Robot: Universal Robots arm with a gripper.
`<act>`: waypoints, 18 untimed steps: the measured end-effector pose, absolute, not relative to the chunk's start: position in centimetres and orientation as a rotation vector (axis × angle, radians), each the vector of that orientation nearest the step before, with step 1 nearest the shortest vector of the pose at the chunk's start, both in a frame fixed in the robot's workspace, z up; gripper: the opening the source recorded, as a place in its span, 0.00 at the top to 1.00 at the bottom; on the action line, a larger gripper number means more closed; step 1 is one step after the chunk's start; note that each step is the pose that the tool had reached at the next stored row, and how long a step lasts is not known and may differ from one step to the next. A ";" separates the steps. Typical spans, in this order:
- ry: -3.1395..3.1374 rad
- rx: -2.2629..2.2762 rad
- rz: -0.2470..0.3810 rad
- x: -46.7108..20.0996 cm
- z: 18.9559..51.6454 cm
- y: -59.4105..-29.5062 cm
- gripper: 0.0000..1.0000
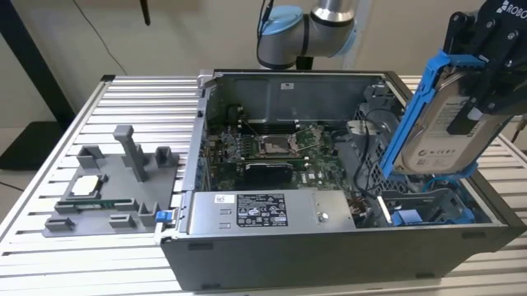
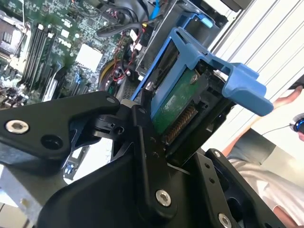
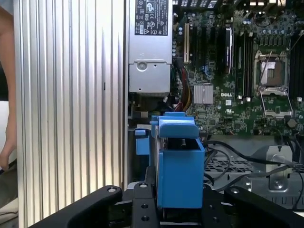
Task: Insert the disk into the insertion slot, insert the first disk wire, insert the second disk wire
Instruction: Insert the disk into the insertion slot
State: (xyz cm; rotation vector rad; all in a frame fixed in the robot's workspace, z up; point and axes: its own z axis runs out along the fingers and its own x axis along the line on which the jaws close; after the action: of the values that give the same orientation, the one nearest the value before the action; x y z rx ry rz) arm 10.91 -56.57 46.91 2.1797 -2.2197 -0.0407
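Currently the tool [image 1: 484, 92] clamps the presumably rigid, shock-sensitive disk [image 1: 435, 132] by its broad faces, tilted above the insertion slot [image 1: 428, 213].

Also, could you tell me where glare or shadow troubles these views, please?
In the first wrist view the ribbed table shines in pale streaks; in the second wrist view it is washed nearly white beyond the disk, while the black hand gripping it is dark; in the exterior view the insertion slot sits shaded.
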 end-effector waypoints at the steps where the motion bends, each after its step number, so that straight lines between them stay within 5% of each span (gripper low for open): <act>1: -2.220 2.180 -0.041 10.9 46.9 -56.6 1.00; 18: -2.220 2.180 -0.041 11.0 46.4 -56.6 1.00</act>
State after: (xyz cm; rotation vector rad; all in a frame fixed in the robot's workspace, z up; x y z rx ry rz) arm 10.99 -56.57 46.39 2.1798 -2.2199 -0.0409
